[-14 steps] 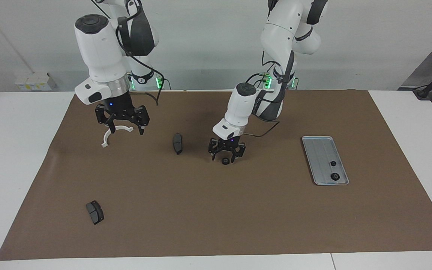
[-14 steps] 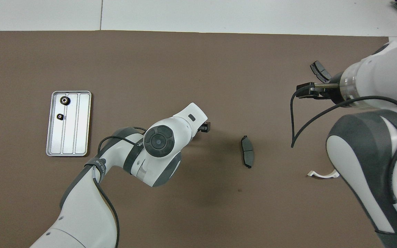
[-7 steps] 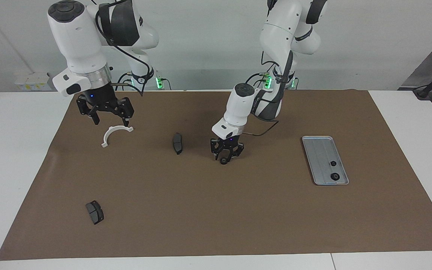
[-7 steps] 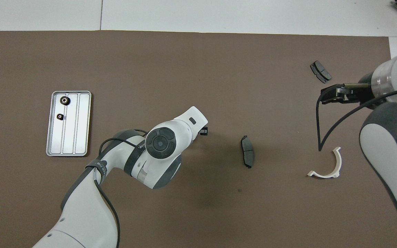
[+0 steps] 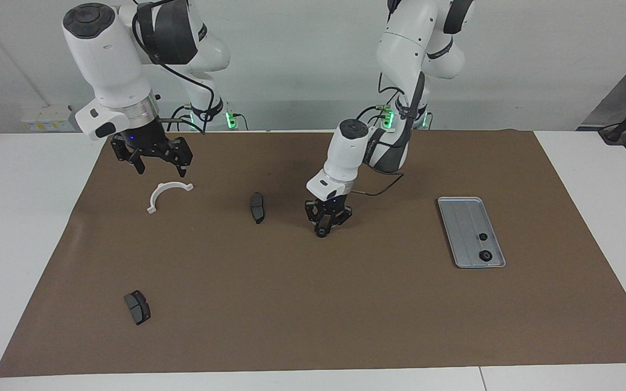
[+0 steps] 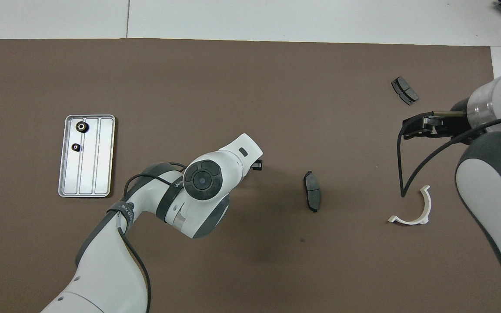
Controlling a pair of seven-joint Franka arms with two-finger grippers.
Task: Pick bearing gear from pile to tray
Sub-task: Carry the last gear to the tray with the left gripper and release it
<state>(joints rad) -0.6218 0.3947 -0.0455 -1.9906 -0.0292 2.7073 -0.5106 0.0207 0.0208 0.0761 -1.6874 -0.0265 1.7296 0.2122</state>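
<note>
2 bearing gears (image 5: 484,246) already sit in the tray (image 5: 457,217) near the left arm's end of the bench, and mid-bench the left pincer (image 5: 323,231) pinches a 3rd gear (image 5: 321,234); the right pincer (image 5: 158,165) waits spread.

small black gear (image 5: 321,233) pinched at mat centre; flat silver tray (image 5: 462,217) holds two gears.

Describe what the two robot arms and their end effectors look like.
Both arms are glossy white with dark grey joint sections and round dark grey caps. Black cables loop outside along each. The left end effector and right end effector are black linkage fingers beneath a silver collar, each with a small blue light. Green lights glow at the bases.
</note>
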